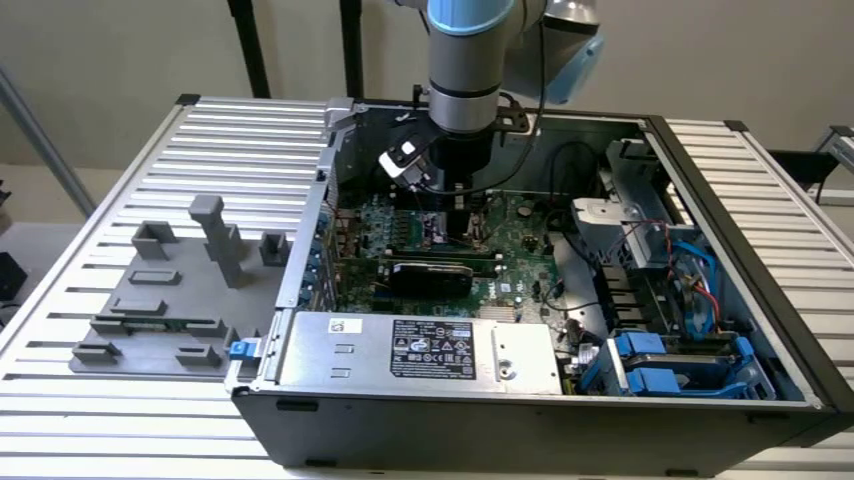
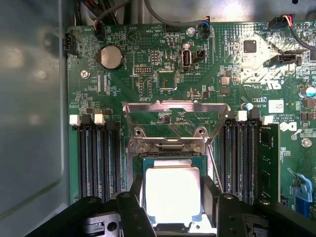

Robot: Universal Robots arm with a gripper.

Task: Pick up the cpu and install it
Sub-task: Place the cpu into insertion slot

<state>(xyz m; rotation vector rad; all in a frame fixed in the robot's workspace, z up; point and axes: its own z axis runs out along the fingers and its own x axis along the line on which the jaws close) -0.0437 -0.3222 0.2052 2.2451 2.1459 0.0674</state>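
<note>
The cpu point(image 2: 173, 195), a small square chip with a bright silvery top, sits between my gripper's two dark fingers point(image 2: 137, 193), which press against its two opposite sides. My gripper point(image 2: 173, 200) is shut on it, right over the square socket point(image 2: 170, 159) on the green motherboard point(image 2: 148, 74). The socket's metal load frame point(image 2: 175, 106) stands flipped open beyond it. I cannot tell whether the chip rests in the socket or hovers just above it. In the exterior view my gripper point(image 1: 451, 195) reaches straight down into the open computer case point(image 1: 534, 410), and the chip is hidden under it.
Memory slots point(image 2: 96, 158) flank the socket on both sides, one holding a module point(image 2: 269, 163). A silver power supply point(image 1: 414, 350) fills the case's near side, with blue drive bays point(image 1: 667, 365) and cables at the exterior view's right. Grey fixture blocks point(image 1: 174, 290) stand on the slatted table at the exterior view's left.
</note>
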